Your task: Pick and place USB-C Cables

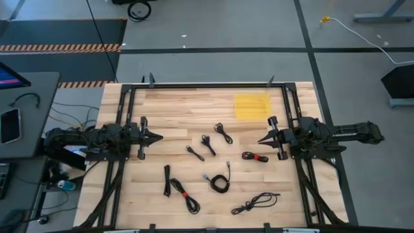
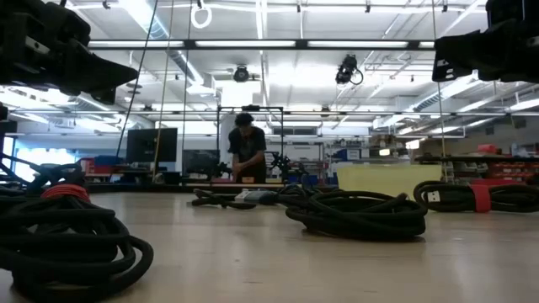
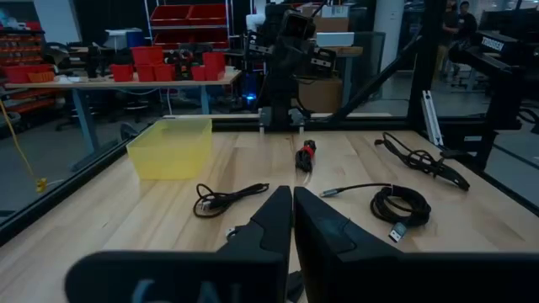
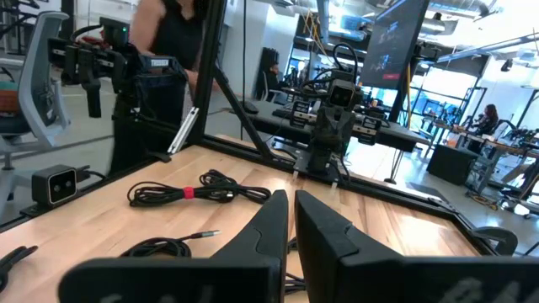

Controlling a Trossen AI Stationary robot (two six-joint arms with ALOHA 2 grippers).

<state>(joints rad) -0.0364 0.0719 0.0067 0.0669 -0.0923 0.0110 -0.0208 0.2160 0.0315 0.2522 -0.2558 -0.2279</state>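
Observation:
Several short black USB-C cables lie loose on the wooden table between my arms. One with a red tie point(image 1: 255, 156) lies near my right gripper. Another red-tied one point(image 1: 187, 197) and a straight bundle point(image 1: 167, 179) lie toward the near edge. A round coil point(image 1: 220, 182) and a looser cable point(image 1: 255, 202) lie beside them. Smaller ones point(image 1: 207, 144) sit mid-table. My left gripper point(image 1: 158, 137) point(image 3: 292, 200) hovers shut at the table's left side. My right gripper point(image 1: 260, 140) point(image 4: 290, 204) hovers shut at the right side. They point at each other and neither touches a cable.
A yellow bin point(image 1: 252, 105) point(image 3: 173, 147) stands on the table toward the far right. A black frame rail point(image 1: 207, 85) runs round the table's edges. In the low view a person point(image 2: 247, 151) stands far behind the table. Bare wood lies between the cables.

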